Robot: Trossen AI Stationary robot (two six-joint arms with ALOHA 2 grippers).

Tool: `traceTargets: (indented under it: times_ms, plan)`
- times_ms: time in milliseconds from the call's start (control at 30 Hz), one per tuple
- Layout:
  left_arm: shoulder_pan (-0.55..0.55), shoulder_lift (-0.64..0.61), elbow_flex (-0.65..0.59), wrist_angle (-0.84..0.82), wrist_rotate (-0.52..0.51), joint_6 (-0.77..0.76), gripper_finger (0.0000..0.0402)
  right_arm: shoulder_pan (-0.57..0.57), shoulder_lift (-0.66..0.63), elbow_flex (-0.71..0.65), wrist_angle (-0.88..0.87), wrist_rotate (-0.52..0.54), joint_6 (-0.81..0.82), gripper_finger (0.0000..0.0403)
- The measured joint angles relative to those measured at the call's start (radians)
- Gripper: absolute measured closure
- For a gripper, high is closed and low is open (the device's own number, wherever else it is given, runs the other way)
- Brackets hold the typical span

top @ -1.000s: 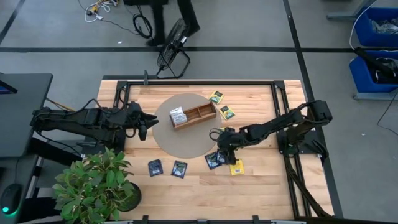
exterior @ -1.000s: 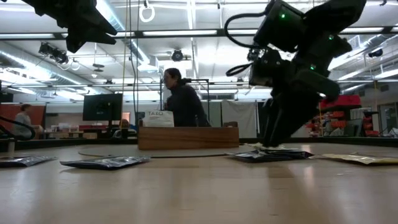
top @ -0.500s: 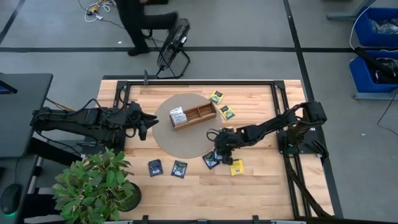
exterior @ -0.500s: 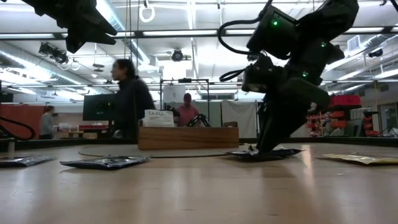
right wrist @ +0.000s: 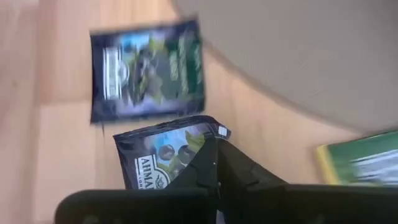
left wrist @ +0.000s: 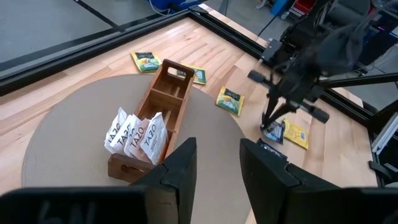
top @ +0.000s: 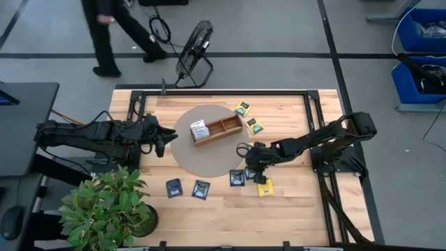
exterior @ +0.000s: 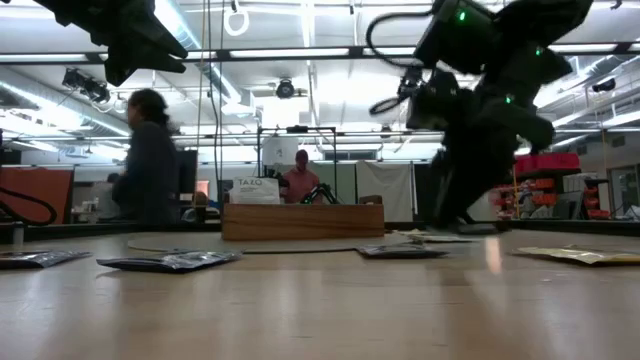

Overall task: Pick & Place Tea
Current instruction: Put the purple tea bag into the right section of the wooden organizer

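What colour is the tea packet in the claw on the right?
Dark navy-black with a green picture, the tea packet; clearest in the right wrist view.

One camera hangs overhead, looking straight down on the whole worktop (top: 209, 209) and some floor around it. Another sits at worktop height, facing level across the boards into the room. The left wrist camera looks from some way off, over its own fingers (left wrist: 180, 165), across the wooden tray (left wrist: 163, 102) toward the far arm. The right wrist camera looks down from very close on two dark packets (right wrist: 146, 68). All but that one take in the tray.
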Motion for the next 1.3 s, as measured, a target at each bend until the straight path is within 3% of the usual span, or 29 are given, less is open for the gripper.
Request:
traceTargets:
  times_ms: [233,567,767,1000,1300]
  plan:
    - [0.000,0.000,0.000,0.000,0.000,0.000,0.0275,-0.001,-0.116,0.026,-0.013,0.122,-0.082,0.0401]
    - [0.000,0.000,0.000,-0.001,0.000,0.001,0.0275,-0.081,-0.128,0.166,-0.015,0.339,-0.425,0.0402]
    - [0.000,0.000,0.000,-0.001,-0.003,-0.005,0.0275,-0.195,-0.128,0.167,0.057,0.333,-0.636,0.0403]
    - [0.000,0.000,0.000,-0.001,-0.005,-0.020,0.0275,-0.313,-0.071,0.168,0.220,0.235,-0.835,0.0403]
    - [0.000,0.000,0.000,-0.010,-0.012,-0.061,0.0275,-0.391,0.058,0.168,0.362,0.211,-0.895,0.0403]
